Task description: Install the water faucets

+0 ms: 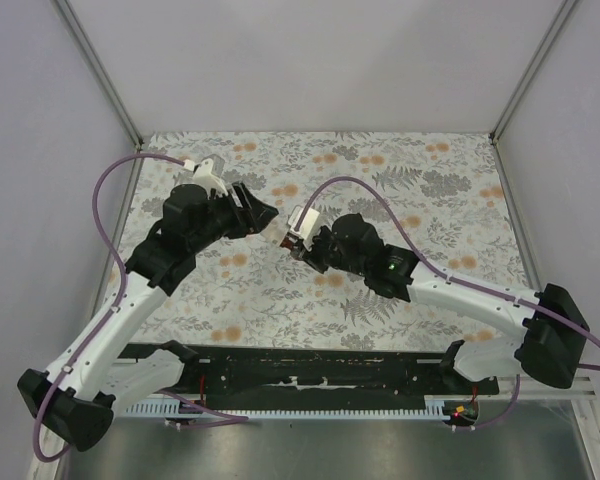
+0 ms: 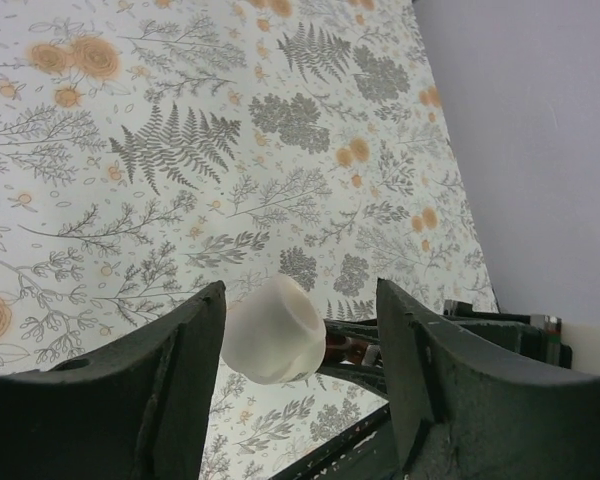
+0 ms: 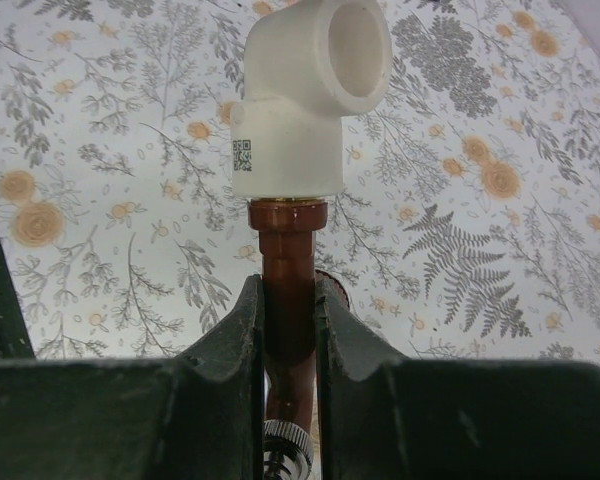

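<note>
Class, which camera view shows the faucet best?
Right wrist: the faucet is large, central, clamped in the right gripper, white fitting on its end. Left wrist shows a brown sliver behind the fitting; top view, barely a speck.

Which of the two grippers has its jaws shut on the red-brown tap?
The right gripper: it pinches the tap by its stem. The left gripper has its jaws open just short of the white fitting.

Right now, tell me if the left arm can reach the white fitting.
Probably yes: the white fitting sits just beyond the open left gripper, nothing in between; the right gripper holds the attached tap.
</note>
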Controlling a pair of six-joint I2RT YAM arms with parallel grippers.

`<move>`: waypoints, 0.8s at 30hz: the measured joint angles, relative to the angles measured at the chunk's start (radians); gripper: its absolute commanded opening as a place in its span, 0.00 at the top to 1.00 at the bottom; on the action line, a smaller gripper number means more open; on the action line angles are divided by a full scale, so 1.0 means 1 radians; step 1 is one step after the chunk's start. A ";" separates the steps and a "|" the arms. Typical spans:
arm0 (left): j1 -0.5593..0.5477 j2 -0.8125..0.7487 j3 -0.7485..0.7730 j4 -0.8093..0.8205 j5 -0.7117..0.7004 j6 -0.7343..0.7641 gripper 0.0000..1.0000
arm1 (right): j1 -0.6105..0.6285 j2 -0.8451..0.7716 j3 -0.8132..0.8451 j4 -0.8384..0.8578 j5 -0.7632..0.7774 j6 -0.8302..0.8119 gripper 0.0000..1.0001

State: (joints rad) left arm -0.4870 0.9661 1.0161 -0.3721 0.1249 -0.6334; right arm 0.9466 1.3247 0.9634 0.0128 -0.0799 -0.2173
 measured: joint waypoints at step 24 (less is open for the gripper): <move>-0.006 0.055 -0.246 0.185 -0.071 -0.283 0.41 | 0.163 0.131 0.036 0.002 0.445 -0.161 1.00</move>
State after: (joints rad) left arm -0.4934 1.0210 0.7696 -0.1875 0.0536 -0.9161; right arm 1.1099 1.4559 0.9997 0.0147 0.3649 -0.3786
